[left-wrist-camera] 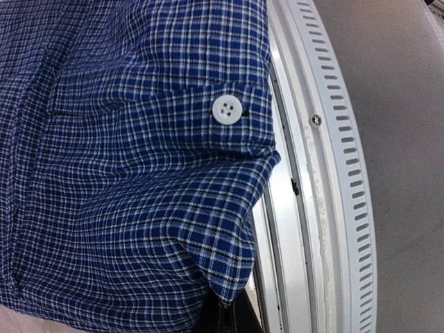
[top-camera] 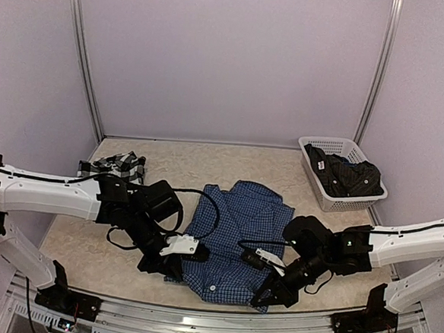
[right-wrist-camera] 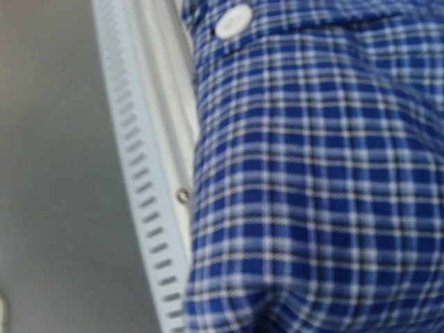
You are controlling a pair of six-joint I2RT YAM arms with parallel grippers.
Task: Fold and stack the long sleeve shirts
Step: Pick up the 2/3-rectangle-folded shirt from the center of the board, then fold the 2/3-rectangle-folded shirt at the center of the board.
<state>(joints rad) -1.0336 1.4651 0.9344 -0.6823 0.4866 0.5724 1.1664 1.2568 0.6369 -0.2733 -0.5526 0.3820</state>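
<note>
The blue checked long sleeve shirt (top-camera: 237, 228) lies part folded in the middle of the table, its near hem at the front edge. My left gripper (top-camera: 171, 268) is down at the hem's left corner, and in the left wrist view the cloth (left-wrist-camera: 125, 173) bunches down into the dark fingers (left-wrist-camera: 232, 316). My right gripper (top-camera: 268, 297) is at the hem's right corner. In the right wrist view the cloth (right-wrist-camera: 312, 180) covers the fingers and puckers toward them. Both grippers are shut on the blue shirt. The black-and-white plaid shirt (top-camera: 115, 164) lies crumpled at the back left.
A white basket (top-camera: 328, 197) with a dark garment (top-camera: 347, 175) in it stands at the back right. A slotted metal rail (top-camera: 196, 317) runs along the table's front edge, right beside both grippers (left-wrist-camera: 326, 208) (right-wrist-camera: 139, 173). Grey curtain walls enclose the table.
</note>
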